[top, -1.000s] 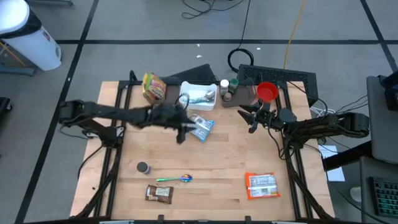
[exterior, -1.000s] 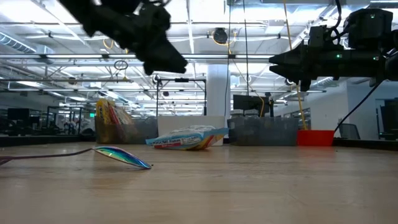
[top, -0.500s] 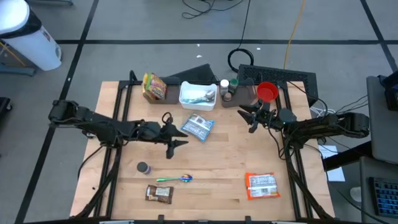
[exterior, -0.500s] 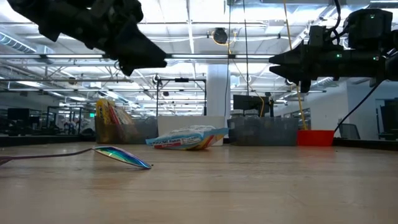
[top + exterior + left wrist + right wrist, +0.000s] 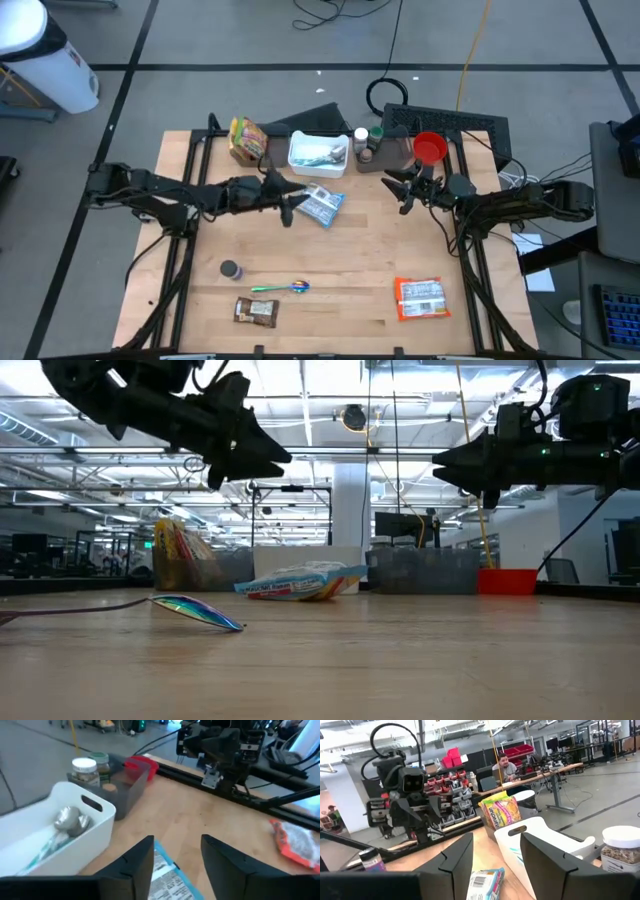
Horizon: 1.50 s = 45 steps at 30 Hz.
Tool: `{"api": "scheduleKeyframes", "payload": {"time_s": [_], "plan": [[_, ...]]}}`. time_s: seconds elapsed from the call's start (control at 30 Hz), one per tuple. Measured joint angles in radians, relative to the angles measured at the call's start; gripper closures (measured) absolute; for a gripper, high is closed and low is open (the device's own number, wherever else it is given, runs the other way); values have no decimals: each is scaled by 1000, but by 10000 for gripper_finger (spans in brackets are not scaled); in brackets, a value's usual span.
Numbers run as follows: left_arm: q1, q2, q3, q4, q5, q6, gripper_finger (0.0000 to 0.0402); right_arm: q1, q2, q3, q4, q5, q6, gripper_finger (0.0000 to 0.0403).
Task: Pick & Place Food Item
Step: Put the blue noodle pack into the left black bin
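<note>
High view: left tool (image 5: 290,205), parted and empty, beside blue packet (image 5: 322,205), print unreadable.

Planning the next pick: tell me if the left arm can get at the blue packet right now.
Probably yes. The left gripper hangs just beside the blue packet, jaws open, above the table. The packet lies flat in the open; the white bin sits farther back, out of the way.

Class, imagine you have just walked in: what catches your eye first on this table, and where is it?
The left gripper hangs open beside the blue-and-white food packet at the table's middle. The right gripper waits open near the red cup at the back. An orange packet lies alone at the front right.
</note>
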State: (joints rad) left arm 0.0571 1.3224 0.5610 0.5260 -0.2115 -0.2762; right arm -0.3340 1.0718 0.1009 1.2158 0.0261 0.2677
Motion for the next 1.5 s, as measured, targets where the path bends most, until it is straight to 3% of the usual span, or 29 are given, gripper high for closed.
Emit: {"api": "scheduleKeyframes", "payload": {"time_s": [0.23, 0.53, 0.7, 0.93, 1.3, 1.5], "plan": [[21, 44, 0, 27, 27, -27, 173, 2, 2, 1, -2, -4, -43, 240], [17, 130, 0, 24, 29, 167, 158, 53, 10, 58, -91, -31, -56, 168], [-1, 131, 0, 14, 29, 243, 158, 183, 24, 182, -262, -22, -267, 145], [-7, 131, 0, 26, 31, 268, 158, 274, 203, 385, -639, 157, -707, 150], [-14, 131, 0, 25, 82, 213, 158, 182, 549, 446, -442, 127, -1148, 158], [-14, 131, 0, 25, 109, 195, 158, 183, 662, 492, -433, 102, -1216, 167]]}}
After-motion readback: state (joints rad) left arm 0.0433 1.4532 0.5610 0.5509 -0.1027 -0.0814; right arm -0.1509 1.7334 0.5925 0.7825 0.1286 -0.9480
